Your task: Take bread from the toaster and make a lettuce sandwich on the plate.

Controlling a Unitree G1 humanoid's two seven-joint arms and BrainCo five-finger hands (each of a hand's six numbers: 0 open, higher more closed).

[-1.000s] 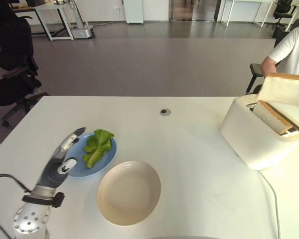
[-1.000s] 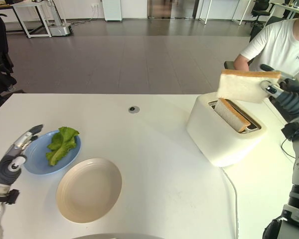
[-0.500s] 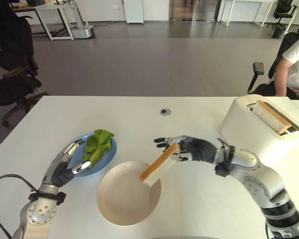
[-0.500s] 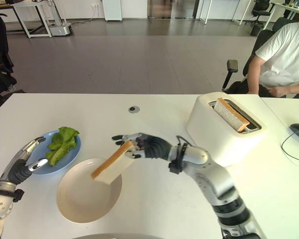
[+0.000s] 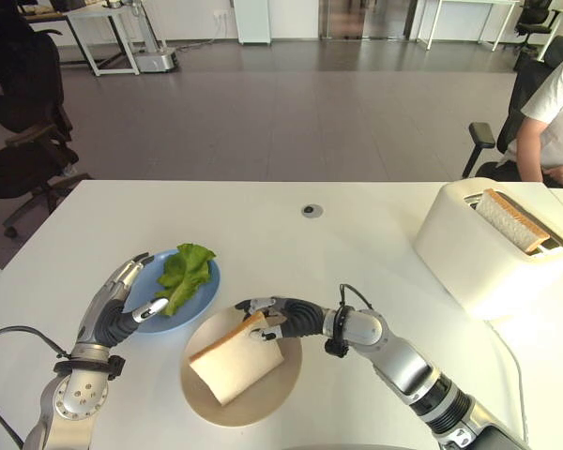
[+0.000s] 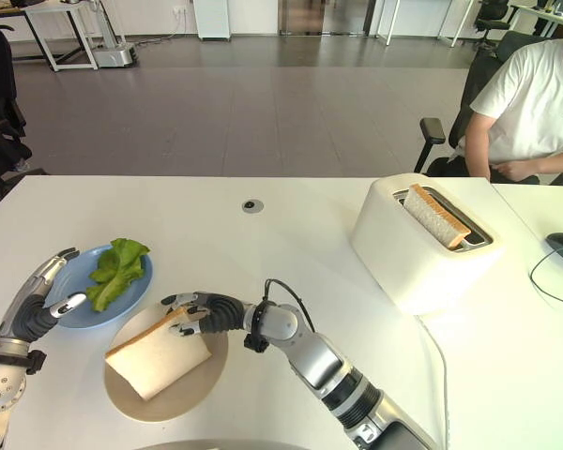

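One bread slice (image 5: pixel 235 361) lies on the cream plate (image 5: pixel 274 394) in the left eye view, its long axis running from near-left to far-right, where the right hand (image 5: pixel 267 319) pinches its upper corner. Lettuce (image 5: pixel 183 277) rests on the blue plate (image 5: pixel 174 319), just beyond and to the right of the left hand (image 5: pixel 117 314), whose fingers are loosely spread and hold nothing. That hand looks the nearer for the leaf. Right eye view: a second slice (image 6: pixel 436 216) stands in the toaster (image 6: pixel 403 262), well apart to the right. No label there can be read.
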